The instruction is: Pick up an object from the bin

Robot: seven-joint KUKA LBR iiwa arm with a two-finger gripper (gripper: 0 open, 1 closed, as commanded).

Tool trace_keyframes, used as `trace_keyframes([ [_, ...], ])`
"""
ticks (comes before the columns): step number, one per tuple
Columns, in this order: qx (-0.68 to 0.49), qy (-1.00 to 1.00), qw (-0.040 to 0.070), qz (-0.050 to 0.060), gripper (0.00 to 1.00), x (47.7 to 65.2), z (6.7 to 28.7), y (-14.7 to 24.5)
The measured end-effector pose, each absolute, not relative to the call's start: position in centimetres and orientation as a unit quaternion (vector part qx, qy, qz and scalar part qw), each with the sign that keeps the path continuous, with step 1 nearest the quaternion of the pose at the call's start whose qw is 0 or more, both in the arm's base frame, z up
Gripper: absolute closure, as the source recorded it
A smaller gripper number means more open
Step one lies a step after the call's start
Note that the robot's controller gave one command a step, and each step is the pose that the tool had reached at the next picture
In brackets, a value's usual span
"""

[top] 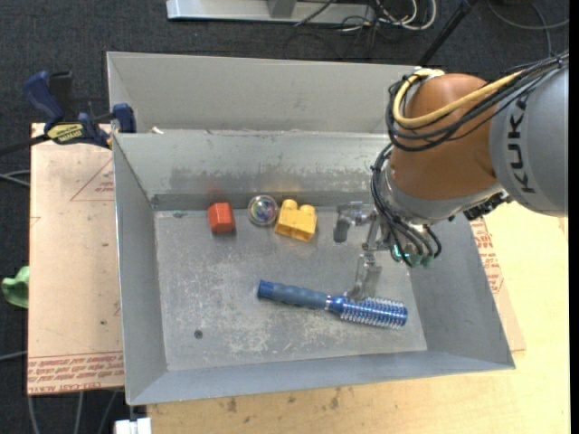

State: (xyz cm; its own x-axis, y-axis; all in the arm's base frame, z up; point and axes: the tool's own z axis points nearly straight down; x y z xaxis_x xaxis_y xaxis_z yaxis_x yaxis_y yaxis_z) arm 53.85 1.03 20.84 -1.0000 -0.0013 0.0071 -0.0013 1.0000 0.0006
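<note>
My gripper (353, 254) hangs low over the right half of the bin floor, under the arm's orange cover. It is open, and only bare floor shows between its fingers. One fingertip (365, 283) is just above the bristle head of a blue hairbrush (331, 304), which lies flat with its handle pointing left. The other fingertip (341, 228) stands near the back wall, right of a yellow toy block (296, 220).
A small shiny ball (262, 210) and a red cube (221, 217) lie in a row left of the yellow block, along the back wall. The arm and its cables cover the bin's right back corner.
</note>
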Motion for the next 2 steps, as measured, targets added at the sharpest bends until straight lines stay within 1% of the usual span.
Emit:
trace_keyframes([
  [1,0.084,-0.996,0.003,-0.001,0.0,52.65,6.57,-1.67],
  [2,0.084,-0.996,0.0,-0.001,1.0,52.84,6.99,-1.6],
])
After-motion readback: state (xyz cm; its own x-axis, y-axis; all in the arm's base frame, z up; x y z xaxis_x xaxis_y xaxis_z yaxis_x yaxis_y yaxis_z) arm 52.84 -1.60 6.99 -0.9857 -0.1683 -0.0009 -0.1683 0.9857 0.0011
